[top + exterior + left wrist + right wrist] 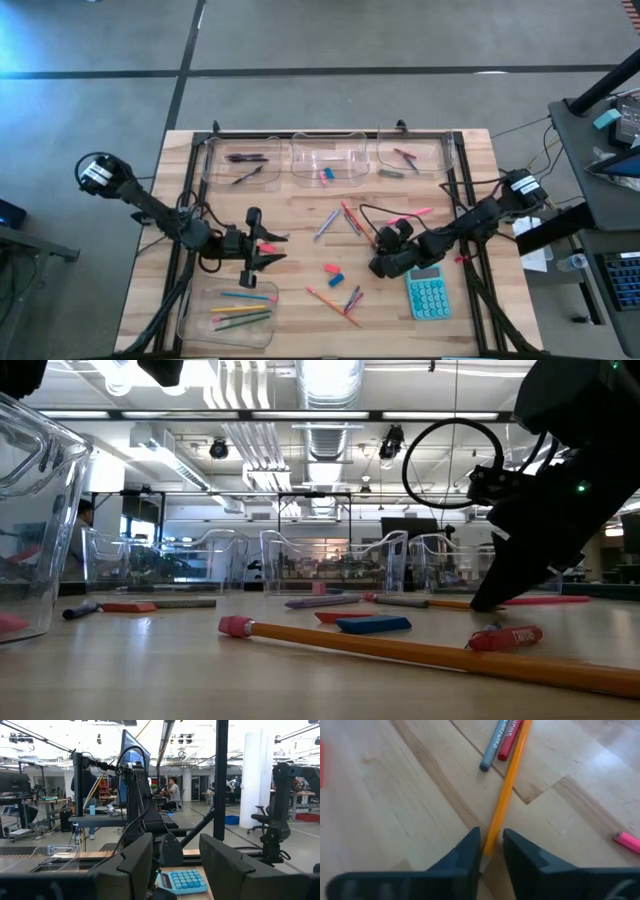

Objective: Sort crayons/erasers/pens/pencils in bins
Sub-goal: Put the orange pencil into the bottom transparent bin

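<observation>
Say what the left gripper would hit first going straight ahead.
Probably the right gripper, down on the orange pencil: the left gripper points level across the table toward it. Depth is unclear; the teal calculator lies lower.

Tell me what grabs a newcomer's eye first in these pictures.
The right claw is down on the wooden table, its fingers pinching the end of an orange pencil. Loose pencils, crayons and erasers lie scattered mid-table, beside a teal calculator. The left claw waits over the left side.
</observation>
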Action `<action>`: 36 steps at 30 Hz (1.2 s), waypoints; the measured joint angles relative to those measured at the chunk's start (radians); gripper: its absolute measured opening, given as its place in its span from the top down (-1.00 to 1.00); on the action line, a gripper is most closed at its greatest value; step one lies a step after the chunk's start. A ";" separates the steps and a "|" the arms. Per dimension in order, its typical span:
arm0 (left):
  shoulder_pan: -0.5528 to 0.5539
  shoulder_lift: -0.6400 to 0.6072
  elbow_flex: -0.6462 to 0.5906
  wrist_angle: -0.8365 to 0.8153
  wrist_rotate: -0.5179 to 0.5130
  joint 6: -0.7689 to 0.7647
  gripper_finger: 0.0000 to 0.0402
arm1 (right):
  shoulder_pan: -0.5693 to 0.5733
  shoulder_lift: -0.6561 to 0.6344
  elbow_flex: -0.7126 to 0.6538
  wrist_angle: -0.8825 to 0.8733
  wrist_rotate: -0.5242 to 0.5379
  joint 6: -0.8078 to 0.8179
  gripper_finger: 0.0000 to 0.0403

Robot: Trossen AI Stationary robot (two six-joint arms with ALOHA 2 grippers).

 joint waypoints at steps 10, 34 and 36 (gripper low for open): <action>0.000 0.000 0.000 -0.022 0.000 0.000 0.25 | -0.002 -0.014 -0.004 -0.022 0.062 0.050 0.92; 0.091 0.045 0.010 -0.152 0.002 -0.188 0.22 | 0.128 -0.260 -0.005 0.414 0.267 -0.315 0.94; 0.110 0.074 0.013 -0.153 0.016 -0.221 0.14 | 0.143 -0.252 -0.005 0.534 0.266 -0.406 0.94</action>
